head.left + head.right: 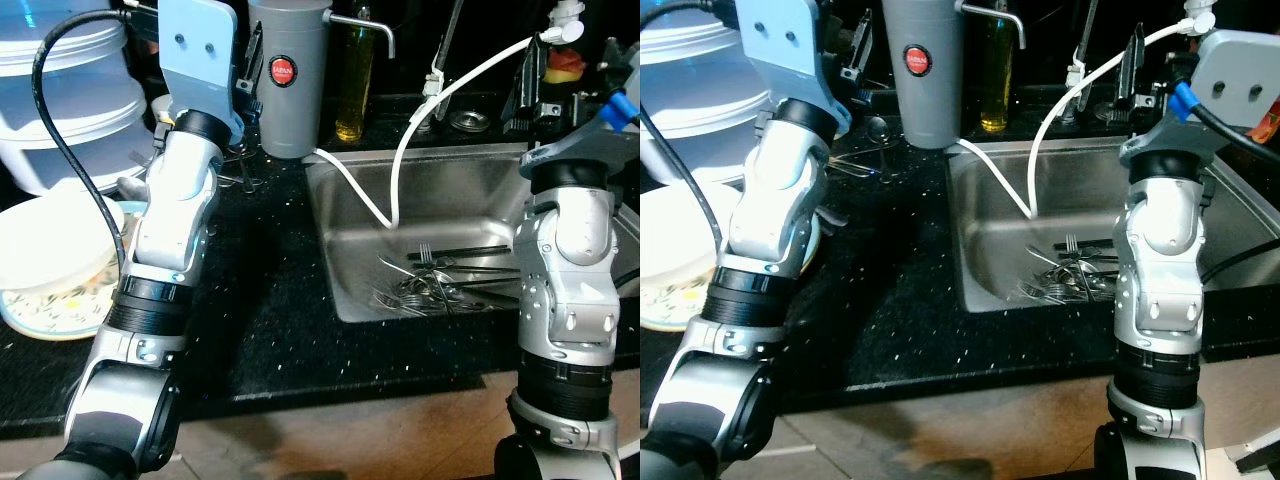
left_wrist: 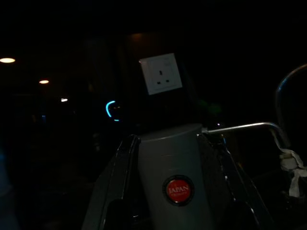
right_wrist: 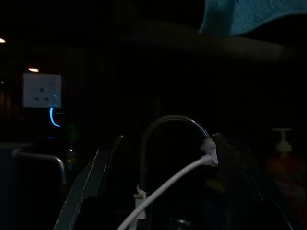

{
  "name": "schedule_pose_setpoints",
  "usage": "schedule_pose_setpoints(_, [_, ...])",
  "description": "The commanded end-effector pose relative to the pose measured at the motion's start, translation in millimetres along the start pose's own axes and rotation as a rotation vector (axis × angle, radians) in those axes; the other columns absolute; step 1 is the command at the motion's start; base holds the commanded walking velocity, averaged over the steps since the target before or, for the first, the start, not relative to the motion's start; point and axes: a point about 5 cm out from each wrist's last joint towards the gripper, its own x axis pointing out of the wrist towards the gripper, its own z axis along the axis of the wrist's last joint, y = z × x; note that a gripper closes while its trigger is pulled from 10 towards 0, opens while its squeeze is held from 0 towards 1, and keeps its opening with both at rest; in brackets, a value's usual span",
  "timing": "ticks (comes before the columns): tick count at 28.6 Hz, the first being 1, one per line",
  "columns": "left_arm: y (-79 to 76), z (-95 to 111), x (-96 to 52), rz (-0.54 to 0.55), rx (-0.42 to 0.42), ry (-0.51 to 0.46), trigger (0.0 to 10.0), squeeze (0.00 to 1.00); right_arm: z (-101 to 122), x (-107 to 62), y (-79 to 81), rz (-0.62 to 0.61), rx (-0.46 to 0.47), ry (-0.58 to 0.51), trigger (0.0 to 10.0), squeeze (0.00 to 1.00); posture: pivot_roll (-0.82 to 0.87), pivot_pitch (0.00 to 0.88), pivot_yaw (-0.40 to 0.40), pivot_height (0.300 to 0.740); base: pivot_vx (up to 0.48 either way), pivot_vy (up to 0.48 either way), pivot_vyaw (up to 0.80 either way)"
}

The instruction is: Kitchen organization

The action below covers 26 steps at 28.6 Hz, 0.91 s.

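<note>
A steel sink [image 1: 350,215] holds a heap of forks and other cutlery [image 1: 440,285] at its bottom. A grey filter canister [image 1: 290,80] with a red round sticker stands behind the sink's left corner. My left gripper [image 2: 173,139] is raised beside it and open. In the left wrist view its fingers [image 2: 120,177] frame the canister [image 2: 175,167]; I cannot tell if they touch. My right gripper [image 3: 168,139] is raised at the sink's back right, open, facing the curved tap [image 3: 168,122] and a white hose [image 1: 400,150].
A white bowl [image 1: 45,250] on a patterned plate [image 1: 40,315] sits on the black counter [image 1: 270,330] at the left, with stacked white tubs [image 1: 70,100] behind. A yellow oil bottle [image 1: 353,85] stands behind the sink. A wire utensil [image 1: 855,165] lies left of the canister.
</note>
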Motion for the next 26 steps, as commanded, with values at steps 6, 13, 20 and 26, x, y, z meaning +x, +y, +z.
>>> schedule_pose_setpoints(6, [-3.0,0.5,-1.4,-0.015,0.002,-0.01,10.0,0.0,-1.9,-1.9,-3.1,-0.012,-0.01,0.005,10.0,0.0,-0.02,0.0,0.014,0.74,0.0,0.0,0.0])
schedule_pose_setpoints(13, [-3.2,0.1,-1.9,-0.016,0.004,-0.01,10.0,0.0,-3.0,-2.2,-3.3,-0.014,-0.008,0.009,10.0,0.0,-0.01,0.0,0.014,0.74,0.0,0.0,0.0])
schedule_pose_setpoints(20, [-3.5,-2.0,-2.6,-0.016,0.007,-0.006,10.0,0.0,-3.6,-2.6,-2.6,-0.014,-0.003,0.014,10.0,0.0,-0.02,0.0,0.015,0.74,0.0,0.0,0.0])
schedule_pose_setpoints(26, [-0.7,-1.2,-1.8,-0.004,0.009,-0.016,10.0,0.0,-3.7,-2.9,-2.3,-0.015,-0.001,0.016,10.0,0.0,-0.02,0.0,0.016,0.74,0.24,0.0,0.0])
